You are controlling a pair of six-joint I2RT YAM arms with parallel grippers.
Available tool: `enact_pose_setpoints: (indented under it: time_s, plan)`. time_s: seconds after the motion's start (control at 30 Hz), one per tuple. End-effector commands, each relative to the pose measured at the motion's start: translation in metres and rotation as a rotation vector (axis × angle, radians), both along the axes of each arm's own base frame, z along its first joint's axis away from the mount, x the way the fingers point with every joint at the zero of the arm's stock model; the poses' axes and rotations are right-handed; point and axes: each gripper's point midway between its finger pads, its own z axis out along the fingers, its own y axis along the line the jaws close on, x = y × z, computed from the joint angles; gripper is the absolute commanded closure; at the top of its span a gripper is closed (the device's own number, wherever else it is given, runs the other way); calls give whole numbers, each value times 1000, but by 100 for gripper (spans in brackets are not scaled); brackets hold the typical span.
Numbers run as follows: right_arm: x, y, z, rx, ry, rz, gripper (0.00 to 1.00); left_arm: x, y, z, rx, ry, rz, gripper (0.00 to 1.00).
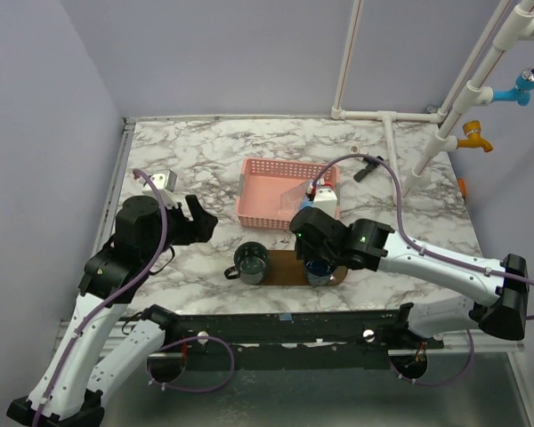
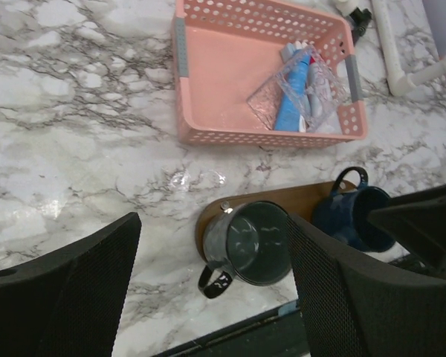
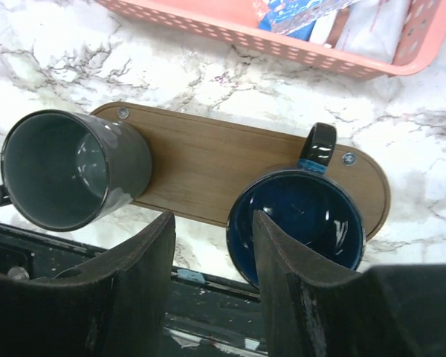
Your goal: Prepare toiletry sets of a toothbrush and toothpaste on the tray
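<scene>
Hovering above the blue mug (image 3: 297, 223) on the tray (image 3: 201, 156), the right gripper (image 3: 212, 223) is holding its jaws spread and empty. The toothpaste (image 2: 292, 100) is lying beyond the tray in the pink basket (image 2: 267, 137). It is blue-and-white under clear wrapping, its long axis pointing away from the tray. The left gripper (image 2: 214, 253), likewise spread, is sitting farther off.

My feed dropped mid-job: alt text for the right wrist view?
Wooden tray holds two empty mugs: grey mug at its left end, blue mug at its right. Open right gripper hangs above it; pink basket beyond.
</scene>
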Motion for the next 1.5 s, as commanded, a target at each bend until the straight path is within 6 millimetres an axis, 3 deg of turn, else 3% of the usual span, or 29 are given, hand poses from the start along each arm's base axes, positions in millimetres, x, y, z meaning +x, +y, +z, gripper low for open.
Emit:
enact_pose_setpoints:
  time_s: [0.0, 0.2, 0.43, 0.53, 0.7, 0.87, 1.0, 1.23, 1.47]
  plan:
    - [11, -17, 15, -70, -83, -29, 50, -27, -22, 3, -55, 106, -96, 22]
    - [32, -34, 29, -128, -148, -81, 49, -47, -52, 10, -76, 203, -145, 24]
    - [71, -63, 46, -102, -198, -170, 47, -63, -89, 6, -159, 316, -105, 26]
    - [91, -84, 43, -90, -189, -223, 47, -68, -107, 3, -167, 359, -105, 26]
    - [109, -103, 36, -100, -178, -293, 44, -74, -137, 4, -211, 419, -80, 27]
    - [118, -113, 34, -117, -184, -340, 40, -83, -167, -1, -288, 510, -57, 27]
    - [123, -119, 37, -89, -209, -362, 38, -84, -177, -9, -298, 594, 22, 27]
    - [118, -126, 31, -77, -205, -352, 38, -84, -188, -29, -186, 759, 211, 30]
    - [115, -128, 31, -57, -205, -341, 38, -94, -225, -61, -109, 917, 207, 30]
